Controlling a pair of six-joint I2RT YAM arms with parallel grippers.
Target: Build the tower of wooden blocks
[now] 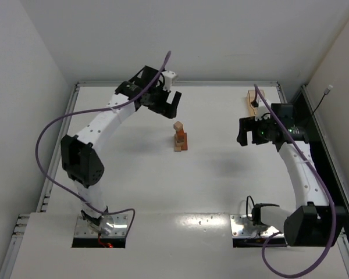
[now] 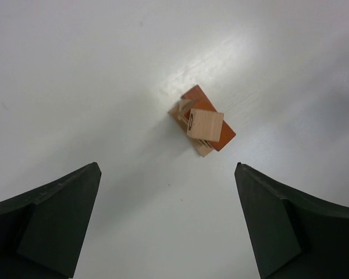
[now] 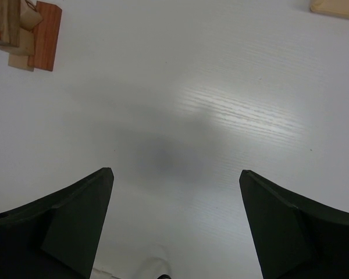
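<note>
Left gripper (image 2: pixel 166 171): jaws spread wide, nothing between them, both dark fingers clear of any block. It hangs over the table (image 1: pixel 134 192), pointing down, and the tower (image 2: pixel 203 123) sits just beyond the gap between its fingertips, not touching either one. In the overhead view this gripper lies on the far-left side of the tower, near it but apart. Right gripper (image 3: pixel 175 173): jaws also wide apart and empty, over bare white tabletop with a soft shadow under it. It is well to the right of the tower, which shows only at the upper left corner of the right wrist view, cut by the frame edge. Tower: stands upright near the middle of the table, between the two grippers. The wood blocks (image 1: pixel 180 139) are all in this one stack as far as can be seen. Top piece is a light tan block with a square face; under it is a reddish-brown bar that juts past it on one side; tan pieces lie lower down, and their exact count cannot be made out. A pale orange tray (image 1: pixel 252 101) rests at the far right of the table, beyond the right gripper and well apart from the tower. A purple cable (image 1: pixel 46 131) loops off the left arm.
</note>
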